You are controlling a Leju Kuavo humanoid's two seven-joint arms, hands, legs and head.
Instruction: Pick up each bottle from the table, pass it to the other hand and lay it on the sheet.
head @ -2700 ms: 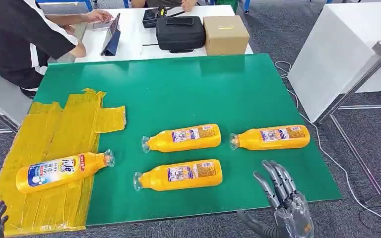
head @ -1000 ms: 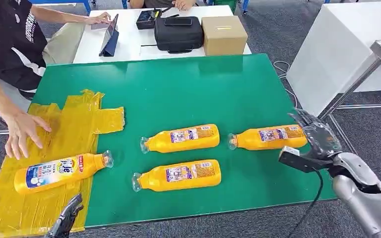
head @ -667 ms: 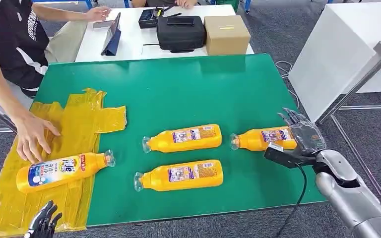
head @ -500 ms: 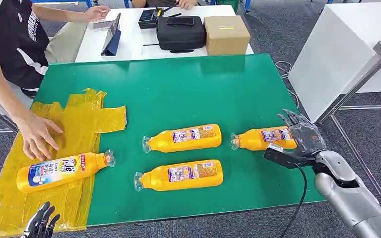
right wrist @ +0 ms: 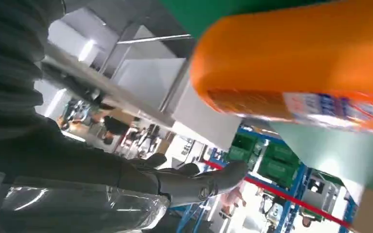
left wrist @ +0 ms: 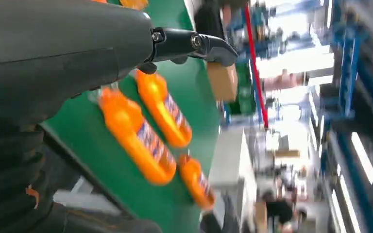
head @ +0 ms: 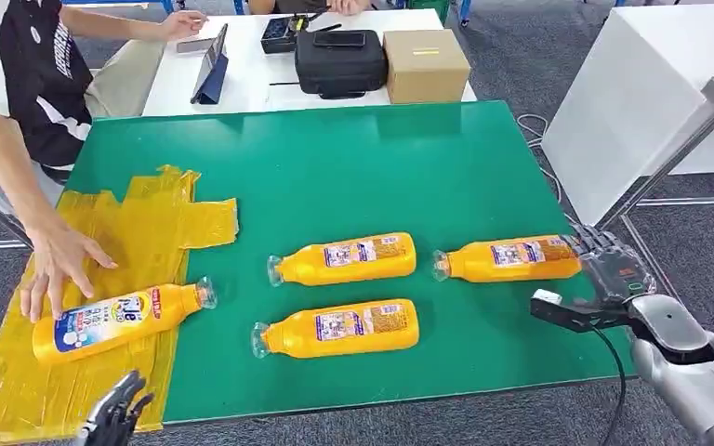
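Three bottles wait on the green table (head: pixel 353 158); the nearest bottle (head: pixel 507 259) lies at 9 o'clock of the right hand (head: pixel 614 269), which is empty, fingers apart. Better wrap the fat middle (not the neck).

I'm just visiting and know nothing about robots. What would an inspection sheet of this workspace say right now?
Surface: green table, with a crinkled yellow sheet over its left end.
Job's things: one orange bottle lies on the sheet; three more lie on the green: middle bottle, near bottle, right bottle.
Clutter: nothing seen on the green table.
Hands: right hand open at the right bottle's base; contact unclear. Left hand high at the near edge, holding nothing.
Cables: black cable hangs by the right arm.
Surroundings: a person's hand rests on the sheet; white table behind holds a black case and cardboard box.
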